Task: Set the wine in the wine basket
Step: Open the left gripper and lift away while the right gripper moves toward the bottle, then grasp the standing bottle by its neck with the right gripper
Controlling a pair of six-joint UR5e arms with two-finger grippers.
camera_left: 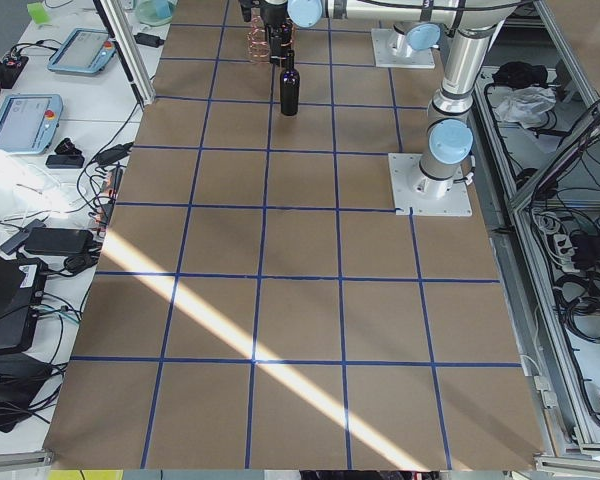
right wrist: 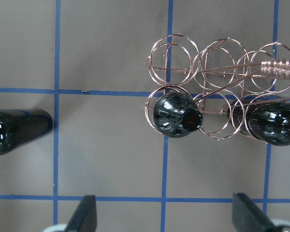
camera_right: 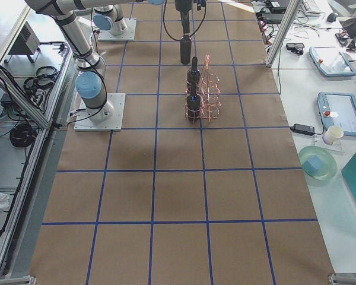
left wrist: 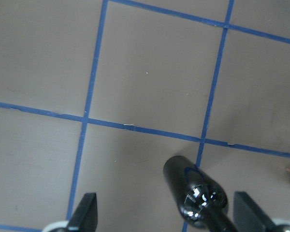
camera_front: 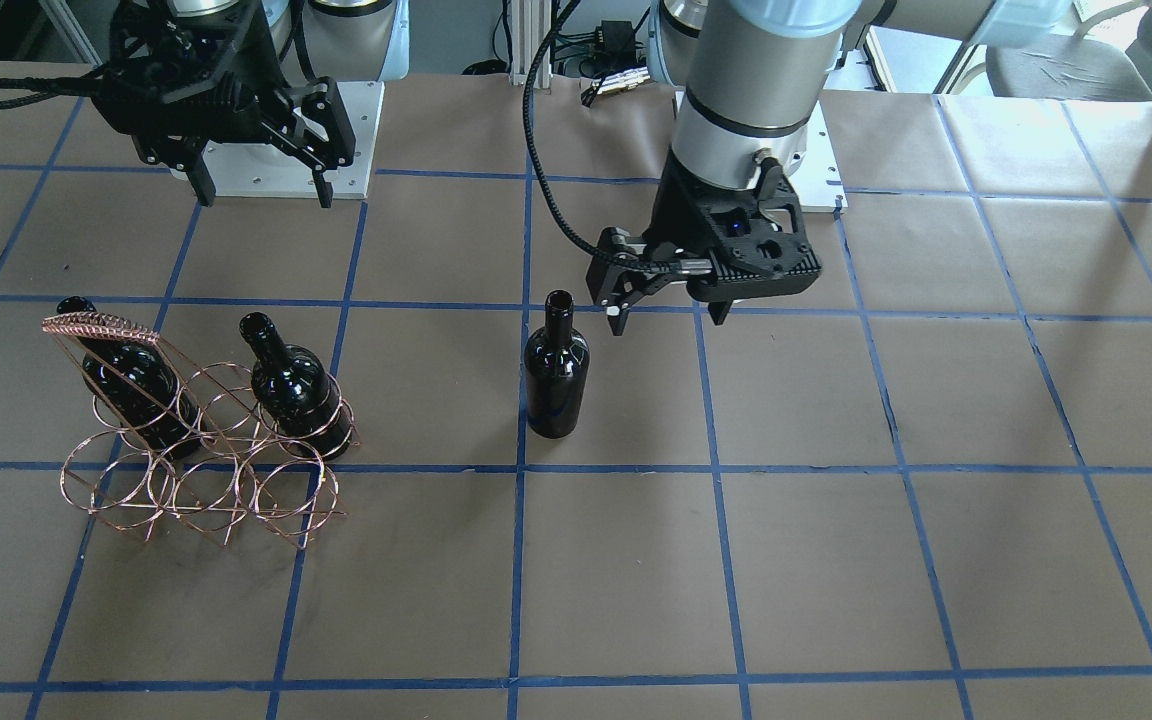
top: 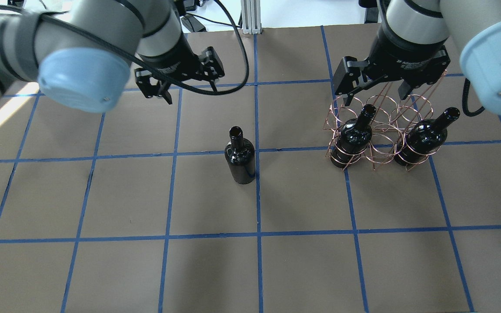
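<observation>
The wine stands upright and alone mid-table; it also shows in the overhead view and the left wrist view. My left gripper is open and empty, raised above and just beside the bottle's neck. The copper wire wine basket holds two identical dark bottles in one row; its other row of rings is empty. My right gripper is open and empty, high over the basket.
Brown paper with a blue tape grid covers the table. White arm base plates sit at the robot's edge. A bench with tablets and cables runs along the table's side opposite the robot.
</observation>
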